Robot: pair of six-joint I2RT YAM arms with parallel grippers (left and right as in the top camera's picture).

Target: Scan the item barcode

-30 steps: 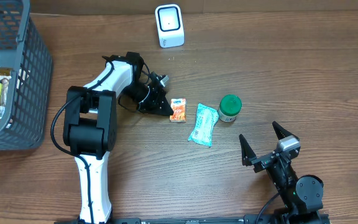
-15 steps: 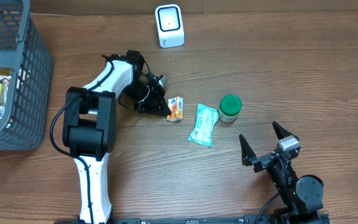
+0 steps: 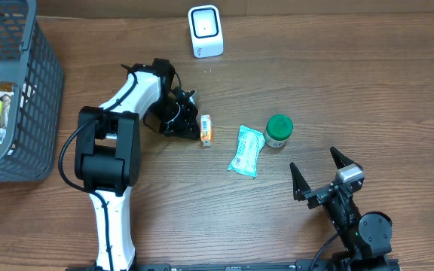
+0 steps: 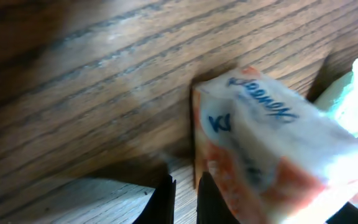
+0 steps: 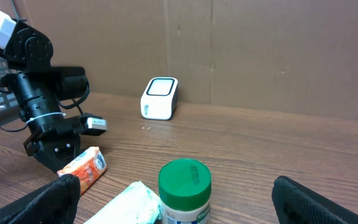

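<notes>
A small orange and white tissue packet (image 3: 206, 130) lies on the wooden table just right of my left gripper (image 3: 193, 129). In the left wrist view the packet (image 4: 260, 143) rests against the outer side of the right finger, blurred and close. My left gripper (image 4: 185, 199) is shut, with only a sliver of table between its fingers. The white scanner (image 3: 205, 31) stands at the back of the table, also in the right wrist view (image 5: 159, 98). My right gripper (image 3: 313, 162) stays open at the front right, holding nothing.
A green-lidded jar (image 3: 279, 130) and a teal packet (image 3: 246, 150) lie right of the orange packet. A dark wire basket (image 3: 29, 90) with several items stands at the far left. A cardboard wall (image 5: 260, 50) closes off the back.
The orange packet has slid left and turned, from lying slanted to pointing front-to-back. My left gripper has drawn slightly left with it. The right arm has not moved.
</notes>
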